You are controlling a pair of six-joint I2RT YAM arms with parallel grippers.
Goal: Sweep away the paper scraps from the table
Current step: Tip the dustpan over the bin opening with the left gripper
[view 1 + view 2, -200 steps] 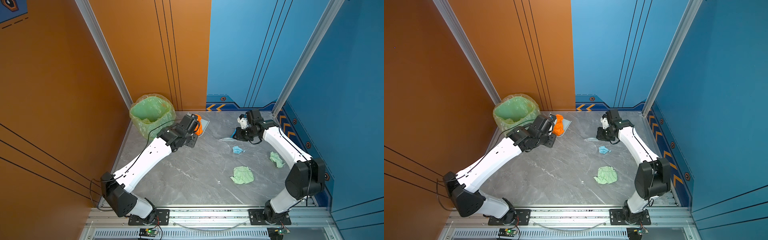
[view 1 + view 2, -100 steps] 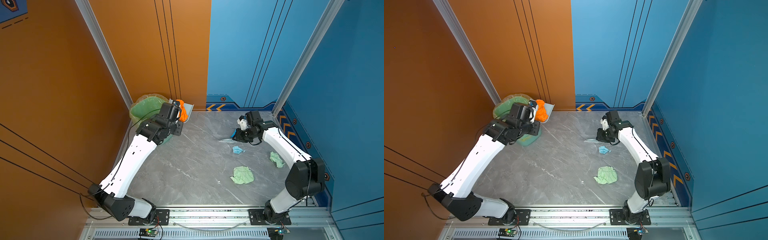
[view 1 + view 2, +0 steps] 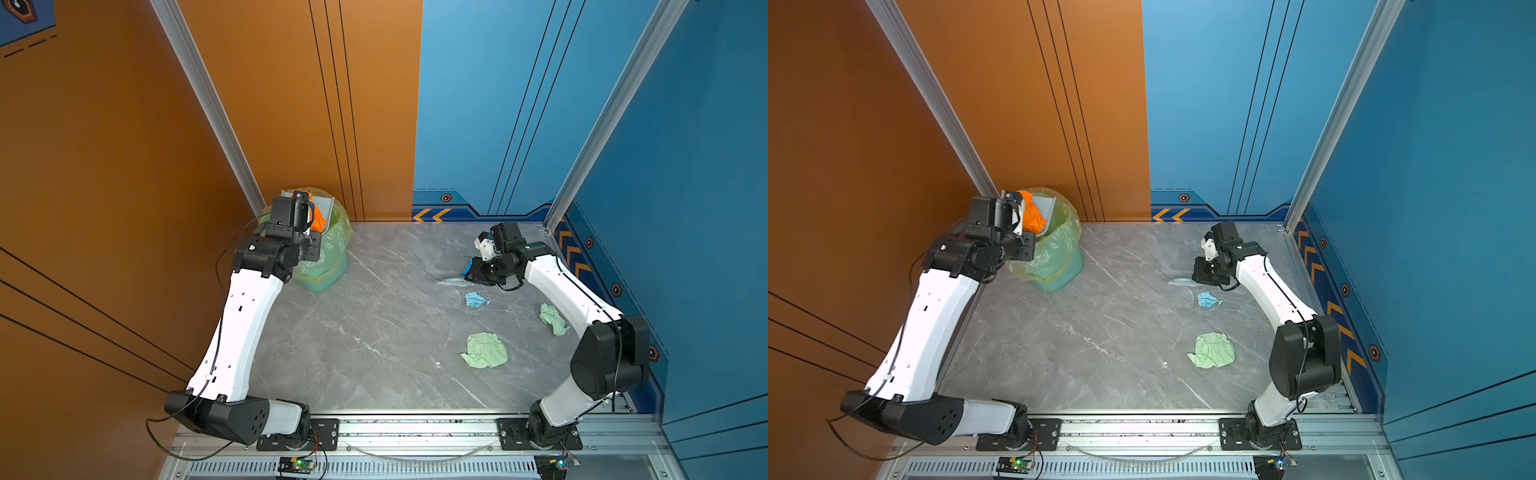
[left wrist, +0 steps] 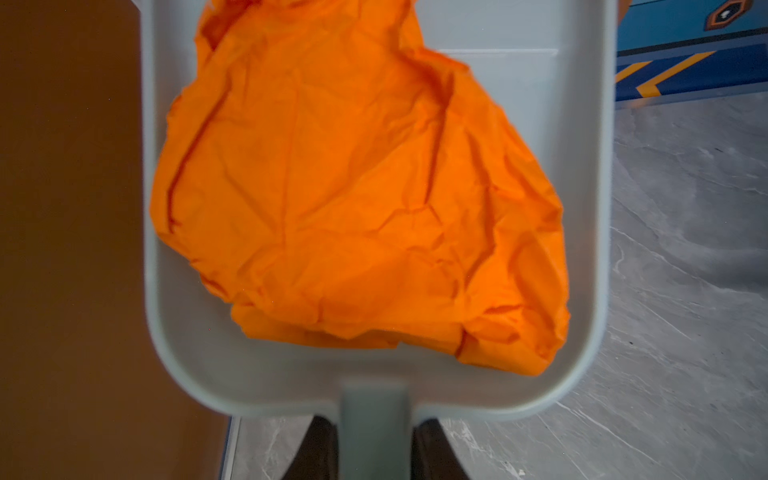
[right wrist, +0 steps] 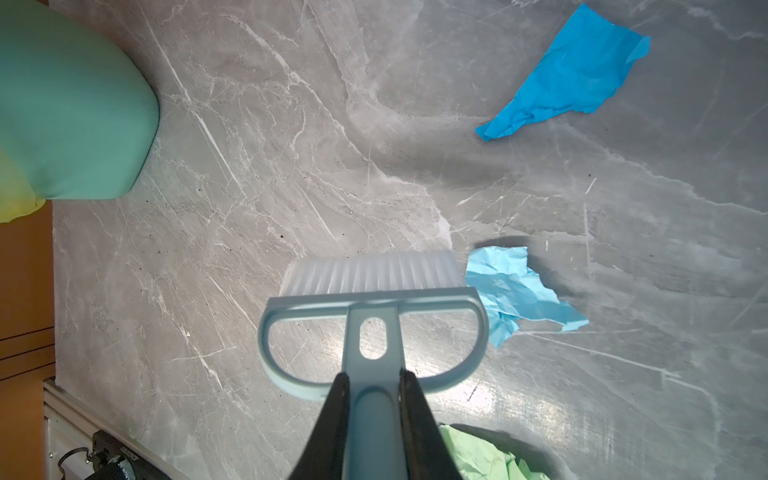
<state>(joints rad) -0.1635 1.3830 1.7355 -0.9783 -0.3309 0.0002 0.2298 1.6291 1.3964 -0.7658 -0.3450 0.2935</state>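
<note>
Left gripper (image 4: 374, 449) swung the dustpan (image 4: 249, 365) over the bin (image 3: 328, 257) — clamped on its handle, orange scrap (image 4: 353, 187) not yet dumped. Right gripper (image 5: 374, 415) clamps the brush (image 5: 370, 299); we see blue scraps (image 5: 519, 291) and green scraps (image 3: 486, 351) left on the table (image 3: 353, 332).

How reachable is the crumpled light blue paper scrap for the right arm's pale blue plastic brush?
Probably yes: the right gripper, shut on the brush, holds it right beside the light blue paper scrap; nothing on the marble table lies between.

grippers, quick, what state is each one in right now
Left gripper: shut on the dustpan handle, orange paper scrap in the pan.
Right gripper: shut on the brush handle.
</note>
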